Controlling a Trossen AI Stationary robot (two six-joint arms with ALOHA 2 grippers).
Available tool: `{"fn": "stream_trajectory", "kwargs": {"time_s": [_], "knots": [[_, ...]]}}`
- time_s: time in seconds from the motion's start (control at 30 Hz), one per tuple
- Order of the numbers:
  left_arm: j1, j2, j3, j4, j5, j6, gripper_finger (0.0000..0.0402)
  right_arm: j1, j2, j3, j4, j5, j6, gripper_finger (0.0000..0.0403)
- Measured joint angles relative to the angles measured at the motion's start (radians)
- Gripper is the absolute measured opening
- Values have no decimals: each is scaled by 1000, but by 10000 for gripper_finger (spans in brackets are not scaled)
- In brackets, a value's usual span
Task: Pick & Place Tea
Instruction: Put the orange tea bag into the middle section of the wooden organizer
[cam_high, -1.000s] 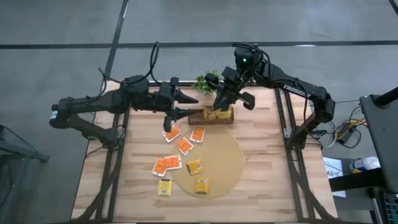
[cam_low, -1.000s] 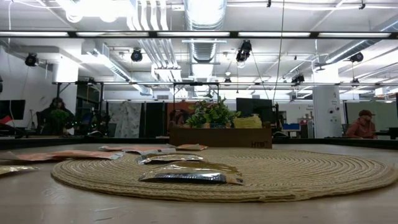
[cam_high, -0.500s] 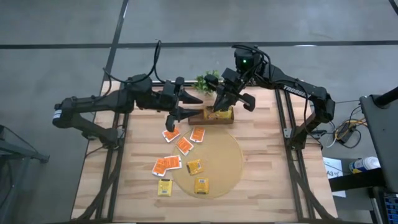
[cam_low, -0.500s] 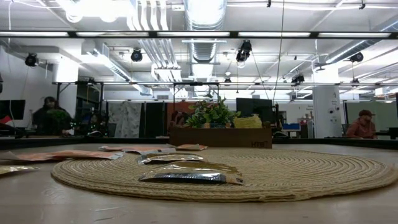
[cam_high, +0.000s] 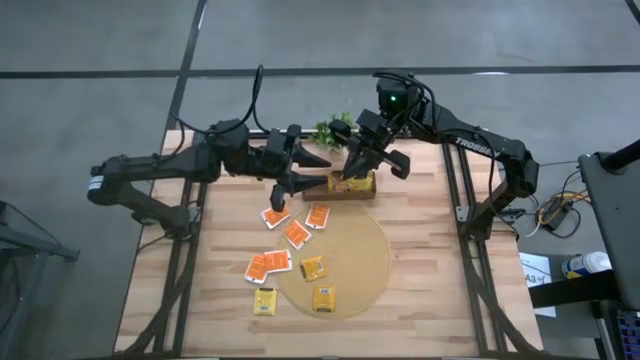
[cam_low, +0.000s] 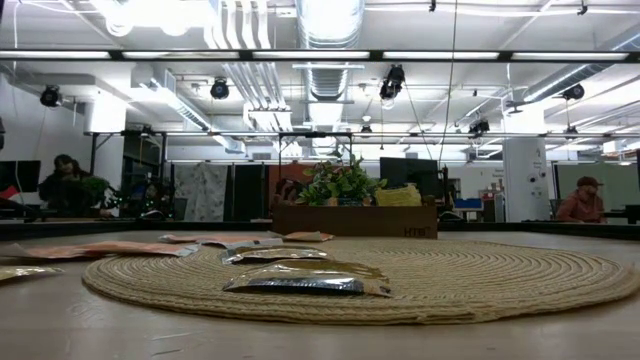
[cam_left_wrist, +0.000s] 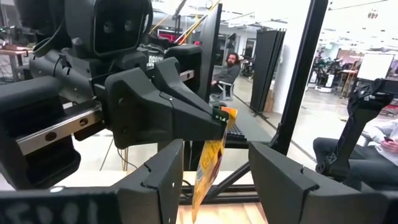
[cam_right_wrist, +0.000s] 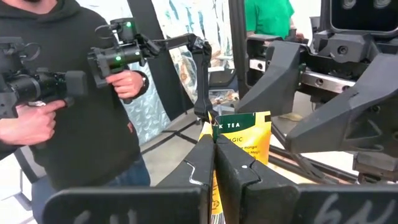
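Observation:
My right gripper (cam_high: 352, 172) hovers over the wooden box (cam_high: 350, 188) at the table's far side, shut on a yellow tea packet (cam_right_wrist: 244, 134). My left gripper (cam_high: 312, 170) is open just left of it. In the left wrist view its fingers stand on either side of the hanging packet (cam_left_wrist: 211, 158) without touching it. Several orange packets (cam_high: 296, 233) and yellow packets (cam_high: 313, 268) lie flat on the table and on the round mat (cam_high: 350, 250). My right gripper pinches the yellow packet between its two fingers (cam_right_wrist: 239, 168), at the packet's top end (cam_left_wrist: 225, 115). The fingers slant down from the far right. The packet hangs below the fingertips over the box; its lower end shows between the left fingers.
A small green plant (cam_high: 332, 131) stands behind the box, by the far edge. In the low view the box (cam_low: 355, 220) sits beyond the mat (cam_low: 450, 275). A person in a dark hoodie (cam_right_wrist: 74, 124) holds camera gear beyond the table. Bare wood lies at the table's right and near sides.
My left gripper has moved toward the table's right, closing in on my right gripper and the packet it holds, and has stayed open. My right gripper has kept its place over the box.

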Motion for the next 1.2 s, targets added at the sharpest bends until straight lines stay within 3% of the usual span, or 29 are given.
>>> {"fn": "stream_trajectory", "kwargs": {"time_s": [0.3,0.8,1.07,1.2], "knots": [[0,11,0,10,17,-18,152,0,0,0,0,4,0,8],[0,44,2,60,42,-27,9,-1,1,0,0,7,0,8],[0,43,16,52,50,-27,1,-1,1,0,1,16,9,9],[1,34,23,30,49,-19,1,-1,0,0,26,28,98,9]]}}
